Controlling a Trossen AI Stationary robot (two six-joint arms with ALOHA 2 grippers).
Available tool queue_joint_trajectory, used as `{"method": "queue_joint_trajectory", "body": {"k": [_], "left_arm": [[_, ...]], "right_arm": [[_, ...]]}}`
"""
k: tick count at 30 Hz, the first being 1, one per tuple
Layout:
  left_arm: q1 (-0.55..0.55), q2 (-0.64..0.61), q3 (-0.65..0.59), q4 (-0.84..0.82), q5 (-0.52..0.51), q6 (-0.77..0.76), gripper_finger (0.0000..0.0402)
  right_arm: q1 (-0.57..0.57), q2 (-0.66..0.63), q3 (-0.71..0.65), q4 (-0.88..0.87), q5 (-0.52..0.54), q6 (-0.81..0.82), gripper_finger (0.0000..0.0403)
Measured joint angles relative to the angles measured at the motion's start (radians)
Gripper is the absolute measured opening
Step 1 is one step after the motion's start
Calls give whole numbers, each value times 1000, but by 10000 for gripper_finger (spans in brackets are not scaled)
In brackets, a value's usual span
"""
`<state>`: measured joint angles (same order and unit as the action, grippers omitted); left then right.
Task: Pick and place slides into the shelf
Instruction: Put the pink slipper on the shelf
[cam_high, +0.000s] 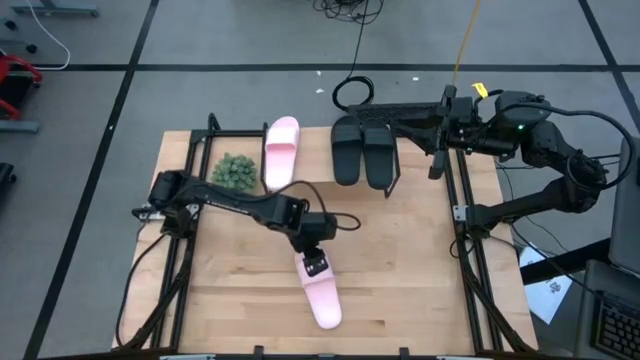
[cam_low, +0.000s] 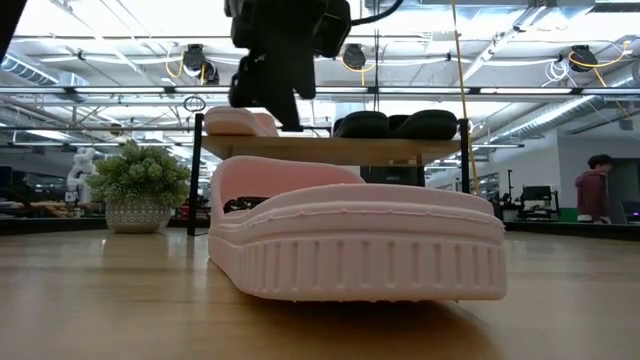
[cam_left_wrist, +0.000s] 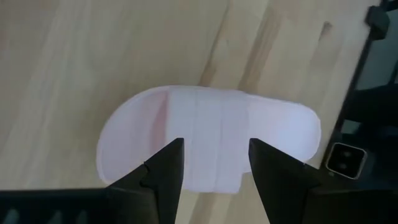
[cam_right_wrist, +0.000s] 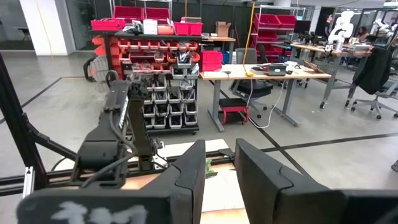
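The left gripper (cam_left_wrist: 214, 168) hangs over the near middle of the bench (cam_high: 230, 290), its jaws spread, both above the wide strap of a light pink slide (cam_left_wrist: 208, 137) lying flat on the wood; the fingers (cam_left_wrist: 165, 174) do not touch the strap. From above, this slide (cam_high: 322, 296) is half covered by the gripper (cam_high: 316, 262), with only its near end free. In the low view it fills the foreground and blocks only the lower part of the right shelf leg behind it. The shelf (cam_low: 400, 150) stands at the far edge of the bench and carries three slides: a second light pink one (cam_high: 281, 152) at the left part and a black pair (cam_high: 362, 152) side by side toward the right, four slides in all. A small potted plant (cam_high: 233, 171) sits on the bench just beside the pink slide on the shelf. The right gripper (cam_high: 437, 135) waits above the far right corner, near the shelf's right end, jaws slightly parted and empty. A person (cam_low: 592, 190) stands far off in the room.
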<state>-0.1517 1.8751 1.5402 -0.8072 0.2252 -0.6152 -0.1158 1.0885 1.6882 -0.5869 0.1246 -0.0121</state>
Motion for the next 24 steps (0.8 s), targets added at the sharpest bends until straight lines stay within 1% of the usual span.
{"method": "queue_joint_trajectory", "body": {"k": [2,8,10,15,18,24], "left_arm": [[8,0,0,-3,34,14,182],[5,29,0,-14,44,19,182],[7,37,1,-16,65,20,182],[6,70,-33,-9,88,3,182],[6,74,-65,68,110,-22,182],[3,80,-101,106,125,-46,182]], "right_arm": [[0,0,0,0,0,0,80],[0,0,0,1,0,0,80],[0,0,0,2,0,0,80],[0,-1,0,6,0,0,80],[0,-2,0,7,0,0,80],[0,-2,0,6,0,0,80]]}}
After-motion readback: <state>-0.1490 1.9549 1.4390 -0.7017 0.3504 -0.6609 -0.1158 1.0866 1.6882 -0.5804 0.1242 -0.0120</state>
